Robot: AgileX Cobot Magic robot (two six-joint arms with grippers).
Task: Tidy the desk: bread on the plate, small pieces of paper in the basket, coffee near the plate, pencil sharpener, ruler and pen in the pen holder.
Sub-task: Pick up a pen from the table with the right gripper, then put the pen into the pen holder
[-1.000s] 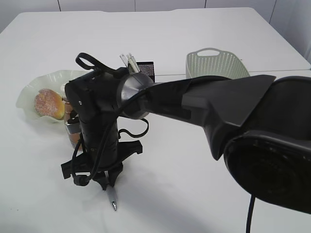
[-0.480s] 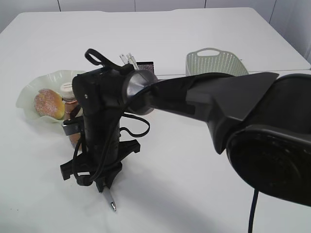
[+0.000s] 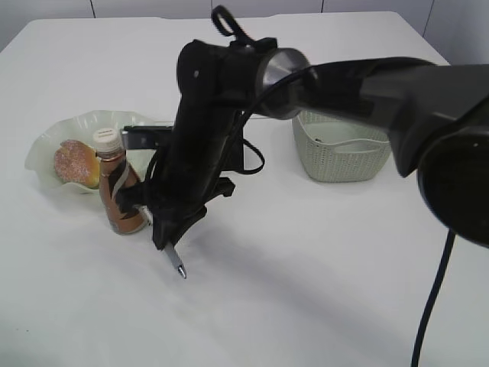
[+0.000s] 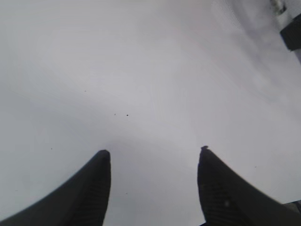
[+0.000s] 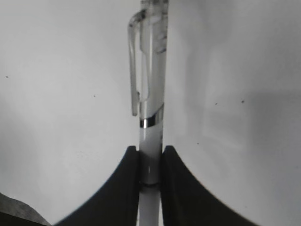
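My right gripper [image 3: 170, 243] reaches across to the left side of the table, shut on a clear white pen [image 3: 177, 266] that hangs tip down just above it. In the right wrist view the fingers pinch the pen [image 5: 153, 70] at its barrel, clip end pointing away. The coffee [image 3: 118, 191] stands upright beside the plate [image 3: 46, 145], which holds the bread [image 3: 75, 162]. The arm hides most of the pen holder [image 3: 235, 157]. The left gripper [image 4: 154, 150] is open over bare table. Ruler, pencil sharpener and paper pieces are hidden.
The basket [image 3: 340, 153] stands at the back right, partly hidden behind the arm. The right arm's dark forearm [image 3: 367, 76] spans the scene from the right edge to the middle. A dark object [image 4: 292, 33] shows at the top right corner of the left wrist view.
The right arm has risen and swung back and to the right with the pen in its grip. The pen tip is higher above the table, and the coffee bottle now shows more.
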